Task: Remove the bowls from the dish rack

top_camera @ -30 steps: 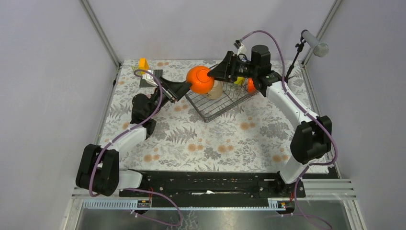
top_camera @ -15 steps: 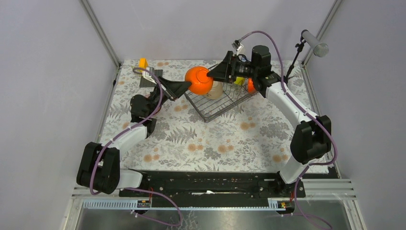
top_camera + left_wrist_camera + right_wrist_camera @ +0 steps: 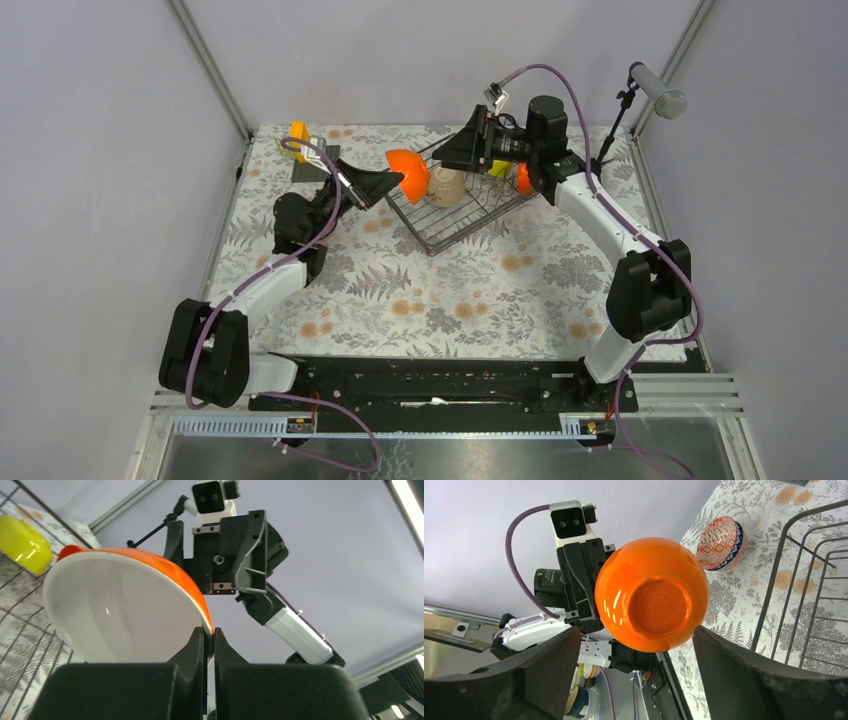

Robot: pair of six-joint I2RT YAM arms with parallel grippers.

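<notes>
Left wrist view settles the grasp: your left gripper (image 3: 209, 630) is clenched on the rim of an orange bowl (image 3: 125, 610), with the lip pinched between both fingers and the white inside facing the camera. Straight across, on the bowl's far side, your right gripper (image 3: 447, 152) stands spread wide with nothing in it. Through its own camera the bowl's orange underside sits between the fingers and touches neither. The bowl hangs on the left gripper alone, in the air by the left corner of the dish rack (image 3: 470, 225).

For progress, a red-patterned bowl (image 3: 721, 542) sits on the counter (image 3: 480, 290) ahead of your right gripper, past the held bowl and outside the rack, so count that one done. The orange one is out of the rack but not set down. Just below your right gripper a beige bowl (image 3: 448, 187) lies in the rack. Behind its wrist wait a yellow-green bowl (image 3: 497, 168) and a second orange bowl (image 3: 523, 178). Other bowls are in view off the table. By this reckoning, about half the job is left.
</notes>
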